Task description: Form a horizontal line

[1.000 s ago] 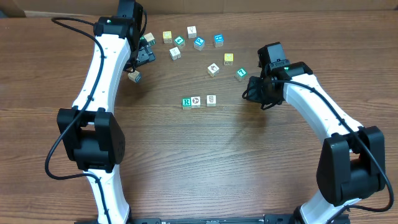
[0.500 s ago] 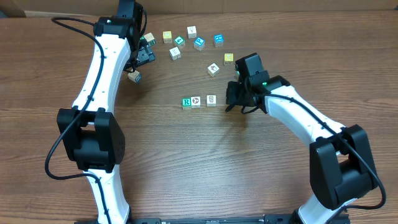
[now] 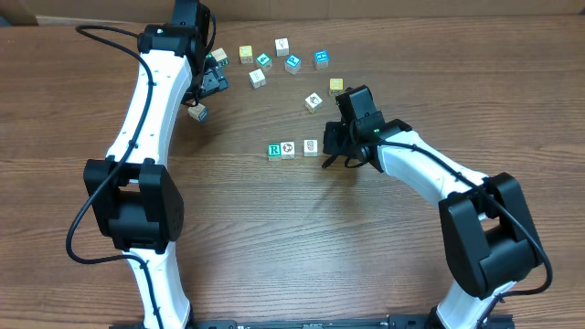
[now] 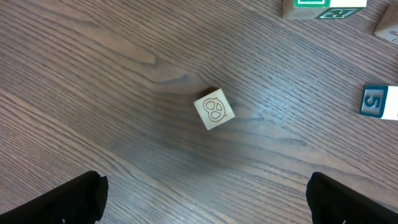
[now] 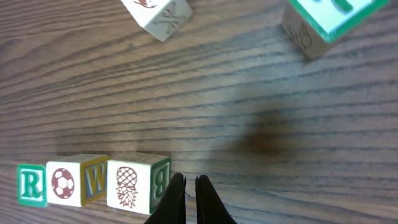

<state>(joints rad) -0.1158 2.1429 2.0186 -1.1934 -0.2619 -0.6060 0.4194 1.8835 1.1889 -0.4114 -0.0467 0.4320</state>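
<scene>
The light, hard row of small white-faced toy cubes point(image 5: 87, 182) likely slides if the shut right claw point(image 5: 188, 185) nudges its end; left claw point(image 4: 205, 202) open.

Overhead looks down; wrists close; right shares row point(image 3: 292, 148).

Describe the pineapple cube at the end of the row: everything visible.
The pineapple cube is a small, wood-looking block: dark pineapple on its white top, green-edged B on the side facing the right gripper. It sits flat on the table at the right end of the row, a little apart from the soccer-ball cube seen from overhead. The shut gripper stands right beside it; contact is unclear.
</scene>
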